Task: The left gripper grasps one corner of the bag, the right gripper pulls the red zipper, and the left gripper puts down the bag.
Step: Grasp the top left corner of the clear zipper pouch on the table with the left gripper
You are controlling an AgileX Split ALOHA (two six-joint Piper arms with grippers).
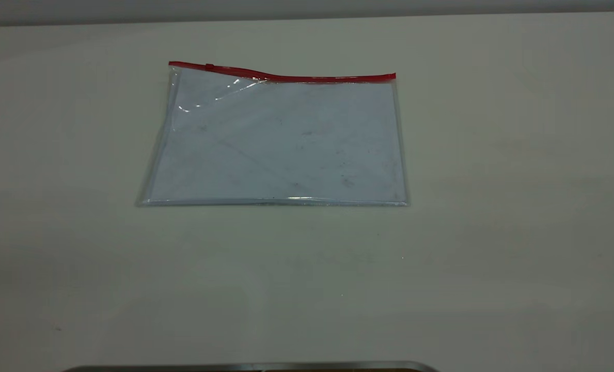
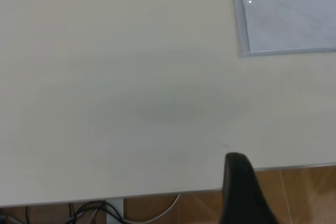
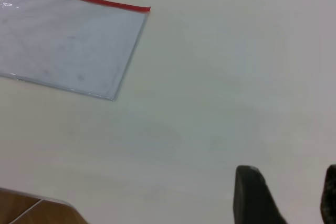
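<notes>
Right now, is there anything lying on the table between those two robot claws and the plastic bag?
Nothing visible. The bag lies flat on the table, with only bare tabletop around it. The left gripper sits back near the table's edge and the right gripper hovers off the bag's far corner, open. Neither touches the bag or its red zipper.

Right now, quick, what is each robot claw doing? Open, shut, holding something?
Left gripper: over the table's near edge, away from the bag, holding nothing; open.
Right gripper: open, holding nothing, away from the bag.
</notes>
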